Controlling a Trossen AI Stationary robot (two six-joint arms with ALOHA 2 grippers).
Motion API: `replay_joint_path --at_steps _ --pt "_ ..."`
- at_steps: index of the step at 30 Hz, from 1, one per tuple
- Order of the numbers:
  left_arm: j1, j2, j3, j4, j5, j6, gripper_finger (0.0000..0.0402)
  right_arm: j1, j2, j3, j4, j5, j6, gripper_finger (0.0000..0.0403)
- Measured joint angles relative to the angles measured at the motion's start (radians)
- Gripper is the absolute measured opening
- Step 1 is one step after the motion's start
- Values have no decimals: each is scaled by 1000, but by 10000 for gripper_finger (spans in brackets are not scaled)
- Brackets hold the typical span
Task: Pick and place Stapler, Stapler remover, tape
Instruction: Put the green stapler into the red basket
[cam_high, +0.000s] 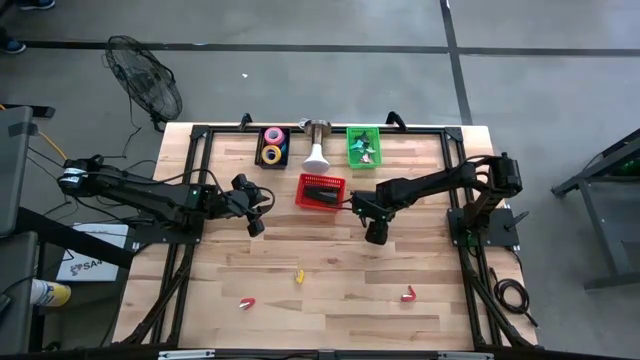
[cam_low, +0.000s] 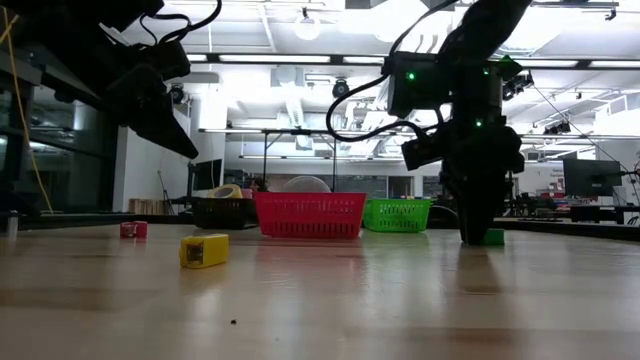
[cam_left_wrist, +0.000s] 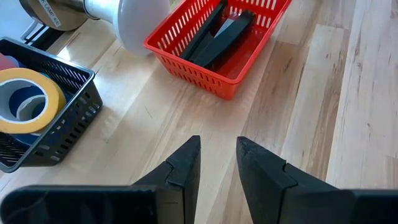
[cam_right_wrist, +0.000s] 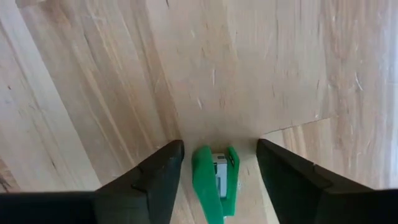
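- The right end effector (cam_right_wrist: 217, 171) points straight down at the pale wooden counter (cam_high: 330, 290), its two dark fingers spread with a small green claw-like plastic staple remover (cam_right_wrist: 214, 180) lying on the wood between them; neither finger touches it, so it reads as lined up for a grasp or just let go, and I cannot tell which
- In the low view that green piece (cam_low: 492, 237) shows at the foot of the right end effector, resting on the counter
- The left end effector (cam_left_wrist: 217, 168) hovers above bare wood with its fingers a narrow gap apart and nothing between them, apparently waiting
- Ahead of the left end effector stands a red slotted plastic basket (cam_left_wrist: 211, 59) holding dark elongated staplers (cam_left_wrist: 214, 34), so sorting looks partly done
- Off to its side sits a black slotted bin (cam_left_wrist: 74, 118) with a yellow ring-shaped roll of tape (cam_left_wrist: 28, 99) inside
- A green slotted basket (cam_high: 363, 146) holding small coloured pieces stands beyond the right end effector, likely where the remover belongs
- A yellow piece (cam_high: 299, 276) and two red pieces (cam_high: 408, 294) lie loose, well apart from both end effectors
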Motion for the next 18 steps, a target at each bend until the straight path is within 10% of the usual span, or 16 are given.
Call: replay_joint_path --at_steps 18 --pt "0 0 0 -2 4 0 102 4 1 3 -85 -23 -21 241"
